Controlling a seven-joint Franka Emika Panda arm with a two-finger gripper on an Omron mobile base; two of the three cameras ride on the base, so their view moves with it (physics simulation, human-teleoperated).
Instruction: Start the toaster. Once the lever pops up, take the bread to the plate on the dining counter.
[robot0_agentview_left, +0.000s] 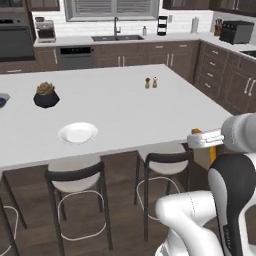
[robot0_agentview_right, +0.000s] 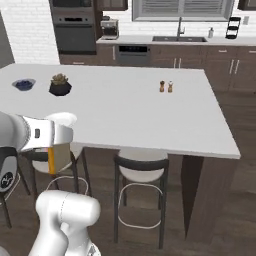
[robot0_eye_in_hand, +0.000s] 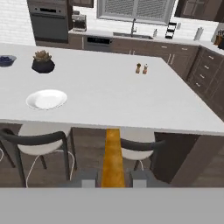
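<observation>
My gripper (robot0_eye_in_hand: 113, 180) is shut on the bread (robot0_eye_in_hand: 113, 157), a golden-tan slice seen edge-on between the two fingertips (robot0_eye_in_hand: 86, 178). From the base views the slice (robot0_agentview_left: 202, 156) hangs under the white hand (robot0_agentview_right: 50, 136), off the near edge of the dining counter (robot0_eye_in_hand: 113, 103) and above the stools. The plate (robot0_eye_in_hand: 47, 99) lies white and round on the counter's near left part, to the left of the gripper and farther in; it also shows as the plate (robot0_agentview_left: 78, 133). The dark toaster (robot0_agentview_left: 236, 31) stands on the far back right worktop.
A potted plant in a black pot (robot0_agentview_left: 46, 95) and a bowl of blue berries (robot0_agentview_right: 24, 84) sit beyond the plate. Two small shakers (robot0_agentview_left: 151, 83) stand mid-counter. Dark-framed stools (robot0_agentview_left: 75, 181) (robot0_agentview_left: 165, 162) are tucked under the near edge.
</observation>
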